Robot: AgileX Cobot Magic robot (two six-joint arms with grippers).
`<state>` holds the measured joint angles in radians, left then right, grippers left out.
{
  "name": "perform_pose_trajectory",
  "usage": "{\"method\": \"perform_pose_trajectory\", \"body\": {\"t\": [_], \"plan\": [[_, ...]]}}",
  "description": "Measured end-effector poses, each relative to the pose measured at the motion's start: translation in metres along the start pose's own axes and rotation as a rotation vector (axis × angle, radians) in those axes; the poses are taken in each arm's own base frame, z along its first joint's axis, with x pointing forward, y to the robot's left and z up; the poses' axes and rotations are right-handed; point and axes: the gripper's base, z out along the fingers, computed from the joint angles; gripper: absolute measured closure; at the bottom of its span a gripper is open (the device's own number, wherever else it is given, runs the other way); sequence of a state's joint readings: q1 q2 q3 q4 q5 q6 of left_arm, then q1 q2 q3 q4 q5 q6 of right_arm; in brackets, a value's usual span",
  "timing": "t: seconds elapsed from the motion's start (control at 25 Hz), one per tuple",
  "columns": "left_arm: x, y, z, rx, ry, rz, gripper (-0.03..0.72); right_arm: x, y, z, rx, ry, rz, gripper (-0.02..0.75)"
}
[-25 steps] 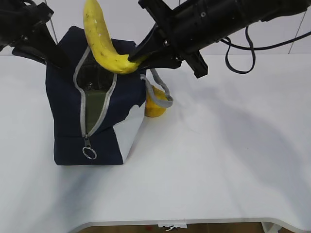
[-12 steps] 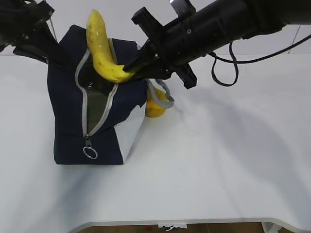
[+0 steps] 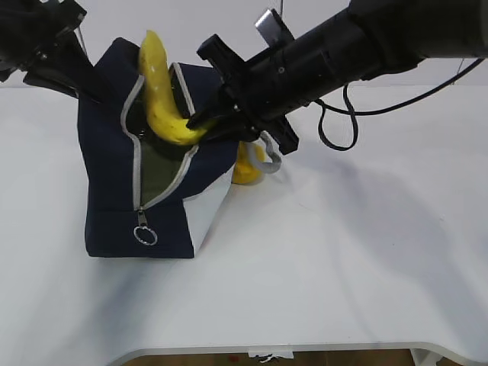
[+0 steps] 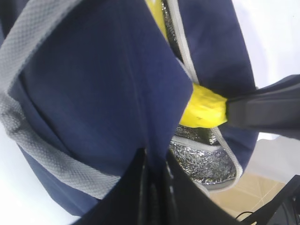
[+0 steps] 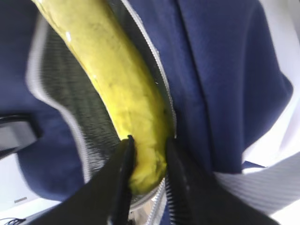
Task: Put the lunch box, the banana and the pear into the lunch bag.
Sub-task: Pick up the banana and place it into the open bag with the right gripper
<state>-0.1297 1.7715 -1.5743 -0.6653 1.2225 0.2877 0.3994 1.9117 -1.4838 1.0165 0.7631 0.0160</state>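
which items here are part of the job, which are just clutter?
Job:
- banana, held by the right gripper at the bag's mouth
- bag, fabric pinched by the left gripper
- pear, on the table behind the bag
- lunch box: not visible

Clutter:
- none seen on the table
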Motion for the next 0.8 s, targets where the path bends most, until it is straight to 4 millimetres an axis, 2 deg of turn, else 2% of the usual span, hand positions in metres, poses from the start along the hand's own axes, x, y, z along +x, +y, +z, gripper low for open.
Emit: {"method": "perform_pose_trajectory", "body": {"t": [0.12, 0.28, 0.36, 0.6, 0.8], "plan": [[0.000, 0.000, 0.000, 0.005, -0.002, -0.002, 0.680, 0.000, -0.002, 0.003, 0.003, 0.006, -0.009, 0.470], [0.000, -0.001, 0.000, 0.008, -0.002, -0.003, 0.680, 0.002, -0.001, 0.003, -0.002, 0.019, -0.043, 0.291], [0.000, -0.001, 0.000, 0.008, -0.002, -0.003, 0.680, 0.004, -0.001, 0.003, -0.003, 0.036, -0.069, 0.241], [0.000, 0.000, 0.000, 0.004, -0.001, -0.002, 0.680, 0.007, 0.002, 0.001, -0.017, 0.095, -0.187, 0.217], [0.000, 0.001, 0.000, -0.007, 0.002, 0.003, 0.680, 0.002, 0.017, -0.011, -0.012, 0.120, -0.300, 0.216]]}}
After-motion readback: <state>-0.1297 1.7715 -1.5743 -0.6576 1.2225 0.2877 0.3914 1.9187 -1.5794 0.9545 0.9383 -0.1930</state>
